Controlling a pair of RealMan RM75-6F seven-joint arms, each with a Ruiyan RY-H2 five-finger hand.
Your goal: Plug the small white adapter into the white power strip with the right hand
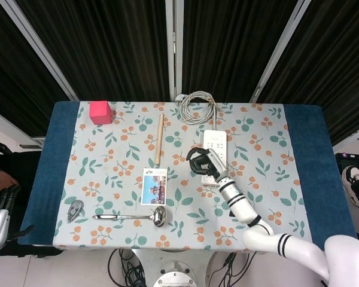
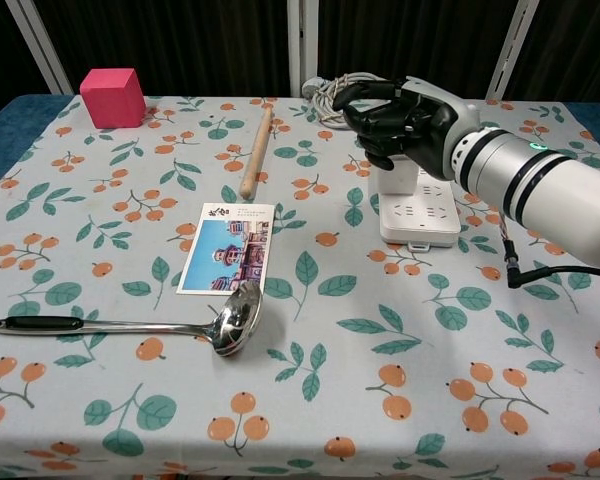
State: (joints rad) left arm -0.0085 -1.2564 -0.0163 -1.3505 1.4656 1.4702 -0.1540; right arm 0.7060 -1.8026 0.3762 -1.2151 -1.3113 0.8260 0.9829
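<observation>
- The white power strip point(image 2: 420, 212) lies right of the desk's middle, closer to the far edge than the near one. Its long axis runs from the far edge toward the near edge, and its coiled cable point(image 1: 197, 107) sits at the far edge.
- The right hand point(image 2: 402, 118) hangs over the left side of the strip's nearer half, and from the chest view it covers the far end. In the head view it sits at the strip's left long side.
- The small white adapter point(image 2: 392, 181) appears to be the white block showing just under the fingers, on the strip's left part. Most of it is hidden by the hand.
- The fingers point(image 2: 365, 128) are curled inward into a loose claw. I cannot tell whether they are clamped on the adapter or merely closed around air above it.
- The forearm comes in from the right near corner, with the palm turned toward the left edge.
- As I judge it, the adapter lies directly beneath the hand, so the coming move is a straight press down along the sockets' axis, not a sideways reach.
- The right hand is by far the nearer one.
</observation>
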